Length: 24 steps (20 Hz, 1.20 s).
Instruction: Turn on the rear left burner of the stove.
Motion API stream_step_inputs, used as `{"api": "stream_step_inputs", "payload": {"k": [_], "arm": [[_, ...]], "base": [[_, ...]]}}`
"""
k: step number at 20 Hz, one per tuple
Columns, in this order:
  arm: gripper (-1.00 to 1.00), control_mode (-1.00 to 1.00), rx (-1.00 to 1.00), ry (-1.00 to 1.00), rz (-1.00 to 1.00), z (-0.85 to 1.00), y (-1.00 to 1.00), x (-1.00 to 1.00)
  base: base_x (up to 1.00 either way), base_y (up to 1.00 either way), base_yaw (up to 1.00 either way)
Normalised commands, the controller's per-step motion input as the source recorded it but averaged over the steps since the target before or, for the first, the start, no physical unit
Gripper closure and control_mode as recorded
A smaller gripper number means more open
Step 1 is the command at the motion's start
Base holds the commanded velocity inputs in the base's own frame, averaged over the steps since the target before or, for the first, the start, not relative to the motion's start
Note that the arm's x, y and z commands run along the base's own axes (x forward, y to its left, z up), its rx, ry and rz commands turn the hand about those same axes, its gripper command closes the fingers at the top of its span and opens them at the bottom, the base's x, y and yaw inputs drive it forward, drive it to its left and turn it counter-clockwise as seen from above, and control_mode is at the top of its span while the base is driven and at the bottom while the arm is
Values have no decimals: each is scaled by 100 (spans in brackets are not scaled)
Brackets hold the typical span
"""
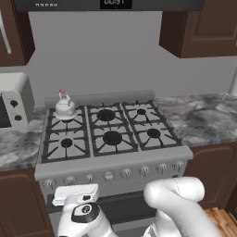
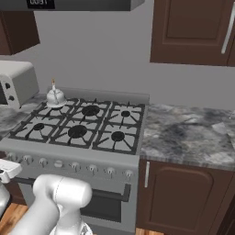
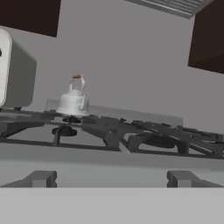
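- No flame shows anywhere on the stove (image 1: pixel 111 159), so my read is the task has barely begun: nothing is turned yet.
- The rear left burner (image 1: pixel 65 117) sits at the back left corner of the cooktop, and a small white kettle (image 1: pixel 64 106) stands right on top of it, hiding most of the cap.
- The row of round silver knobs (image 1: pixel 109 175) runs along the front edge of the stove; which one governs that burner I cannot tell from here, though the leftmost ones look the likely candidates.
- The gripper (image 1: pixel 76 193) hangs low in front of the stove's front left corner, just below the knob row and near its left end, touching nothing that I can make out.
- The hand view looks out level across the front edge, fingers (image 3: pixel 41 178) apart with nothing between them: released and empty.
- The burner lies above and well beyond the gripper, across the front left burner (image 1: pixel 66 143).
- Still to do: close on the right knob, grip, twist.
- A white toaster oven (image 1: pixel 14 99) waits on the counter beside the stove's left edge.
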Motion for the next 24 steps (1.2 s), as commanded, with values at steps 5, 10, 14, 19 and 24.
{"api": "stream_step_inputs", "payload": {"k": [5, 10, 14, 19, 24], "arm": [[-100, -100, -3, 2, 0, -19, 7, 0], [-100, -100, -1, 4, 0, -24, 1, 18], [-100, -100, 0, 0, 0, -41, 0, 32], [-100, -100, 0, 0, 1, -44, 6, 35], [-100, -100, 0, 0, 0, -31, 24, 36]], "base": [[0, 0, 0], [0, 0, 0], [0, 0, 0], [0, 0, 0], [0, 0, 0]]}}
